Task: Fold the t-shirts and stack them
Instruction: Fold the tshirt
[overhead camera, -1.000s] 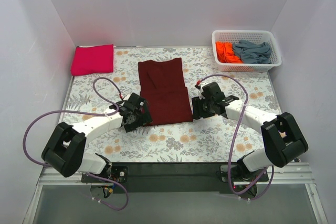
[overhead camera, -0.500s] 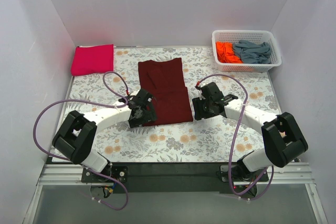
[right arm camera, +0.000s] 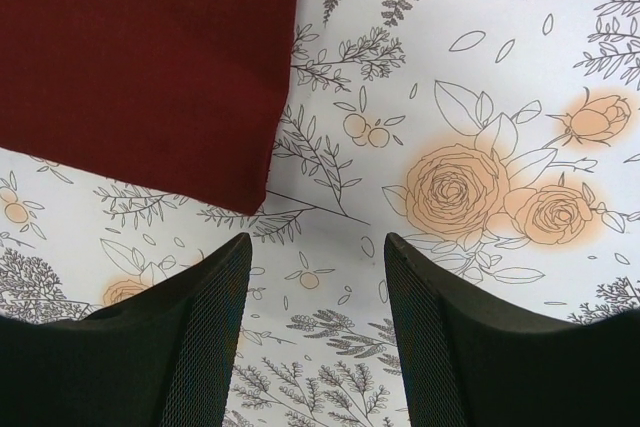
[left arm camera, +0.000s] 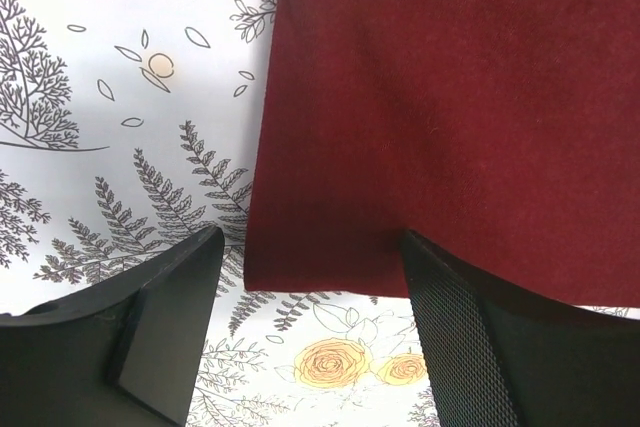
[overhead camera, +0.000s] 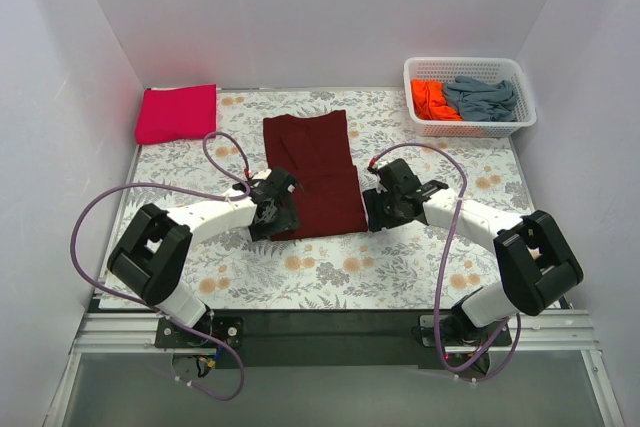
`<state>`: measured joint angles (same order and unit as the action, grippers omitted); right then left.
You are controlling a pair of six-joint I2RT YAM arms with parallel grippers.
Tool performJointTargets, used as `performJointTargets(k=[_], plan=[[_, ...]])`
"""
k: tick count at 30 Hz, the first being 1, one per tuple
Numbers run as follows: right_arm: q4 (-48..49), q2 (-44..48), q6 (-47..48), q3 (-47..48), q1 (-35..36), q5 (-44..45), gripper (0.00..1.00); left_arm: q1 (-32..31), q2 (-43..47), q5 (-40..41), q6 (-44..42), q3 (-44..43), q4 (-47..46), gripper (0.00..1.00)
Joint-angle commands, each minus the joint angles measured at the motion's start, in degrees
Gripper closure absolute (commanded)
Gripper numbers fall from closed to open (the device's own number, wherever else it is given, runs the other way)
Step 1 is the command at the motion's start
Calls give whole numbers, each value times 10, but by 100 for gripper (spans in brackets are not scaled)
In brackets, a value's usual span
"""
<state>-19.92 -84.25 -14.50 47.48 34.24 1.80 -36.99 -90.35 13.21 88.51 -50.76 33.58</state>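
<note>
The left pincer (left arm camera: 308, 247) is spread wide and grasps nothing. Its fingers straddle the near left corner of the dark maroon cloth t-shirt (overhead camera: 312, 175): one sits over the floral-patterned tabletop (overhead camera: 340, 272), the other over the shirt's near hem. From the wrist view I cannot tell whether that finger is touching the cloth yet. A second ago this pincer was already over the corner, so it has shifted only slightly.

The right pincer (right arm camera: 317, 247) is likewise released and empty. It has crept slightly leftward, but the shirt's near right corner lies just ahead of its left finger, not between the two.

The maroon shirt lies flat as a long strip in the middle of the tabletop, running from near to far. Both arms now seem set to take the near hem and fold it toward the far edge, though the right one likely needs to close in a little more first.

A bright magenta-pink cloth t-shirt (overhead camera: 177, 113) lies folded at the far left corner. At the far right corner a white plastic lattice basket (overhead camera: 468, 128) holds a crumpled orange t-shirt (overhead camera: 430, 99) and a grey-blue t-shirt (overhead camera: 482, 97), both unfolded.
</note>
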Motion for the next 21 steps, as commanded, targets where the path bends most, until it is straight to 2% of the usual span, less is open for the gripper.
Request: performJointTargets(k=[1, 7, 14, 21], plan=[[-4, 0, 5, 25, 8, 10, 38, -3, 19, 15, 9, -2, 25, 30], [-3, -2, 2, 30, 13, 9, 38, -3, 50, 21, 6, -1, 42, 37], [-3, -10, -2, 31, 24, 7, 38, -3, 3, 8, 9, 13, 26, 39], [-5, -17, -12, 38, 36, 14, 38, -3, -31, 3, 11, 28, 18, 52]])
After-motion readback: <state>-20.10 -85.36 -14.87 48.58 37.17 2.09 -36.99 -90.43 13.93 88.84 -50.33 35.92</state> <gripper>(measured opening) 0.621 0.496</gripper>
